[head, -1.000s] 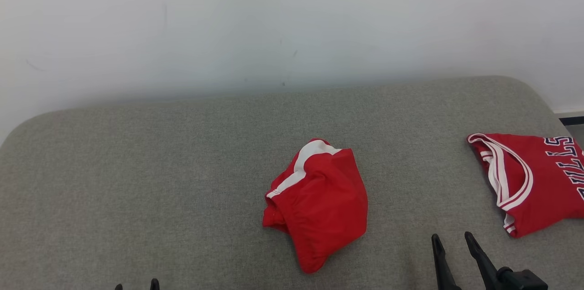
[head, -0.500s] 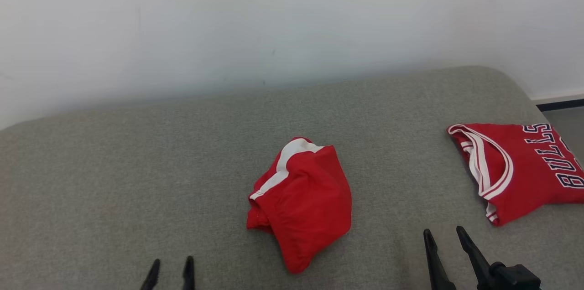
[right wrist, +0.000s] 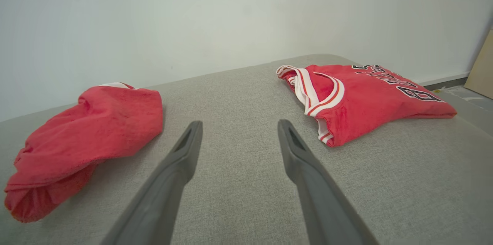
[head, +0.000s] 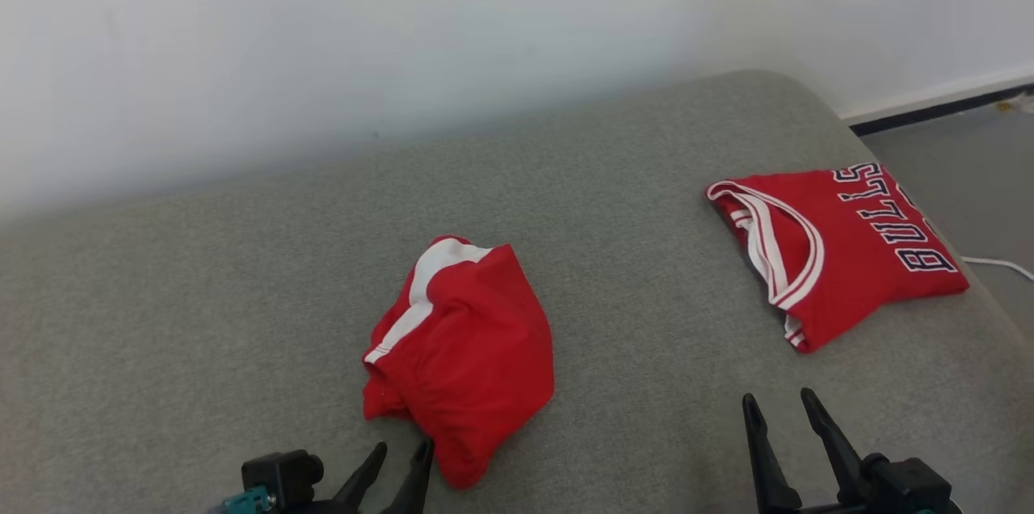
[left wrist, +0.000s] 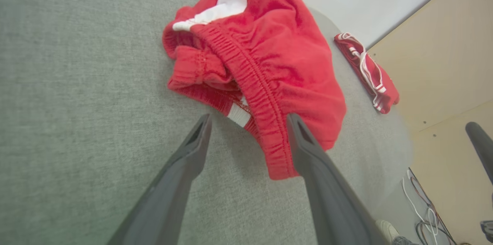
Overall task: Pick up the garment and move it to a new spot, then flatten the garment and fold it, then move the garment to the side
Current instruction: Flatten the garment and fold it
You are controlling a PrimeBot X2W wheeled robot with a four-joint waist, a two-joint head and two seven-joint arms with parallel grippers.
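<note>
The garment [head: 468,336] is a crumpled pair of red shorts with a white side stripe, lying mid-surface on the grey cushioned top [head: 202,296]. My left gripper [head: 401,449] stands open at its near edge. In the left wrist view the fingers of that gripper [left wrist: 248,118] straddle the elastic waistband of the shorts [left wrist: 285,56] without closing on it. My right gripper [head: 778,398] is open over bare fabric, right of the shorts. In the right wrist view this gripper [right wrist: 238,125] points between the shorts [right wrist: 96,125] and a jersey.
A folded red jersey [head: 848,247] with white trim and dark lettering lies near the surface's right end, also visible as the jersey [right wrist: 362,98]. A white wall stands behind. Floor with a white cable [head: 998,265] lies beyond the right edge.
The head camera has turned, sliding the whole picture left. My left gripper has moved further into view and come up to the garment's near edge. Both grippers stay open.
</note>
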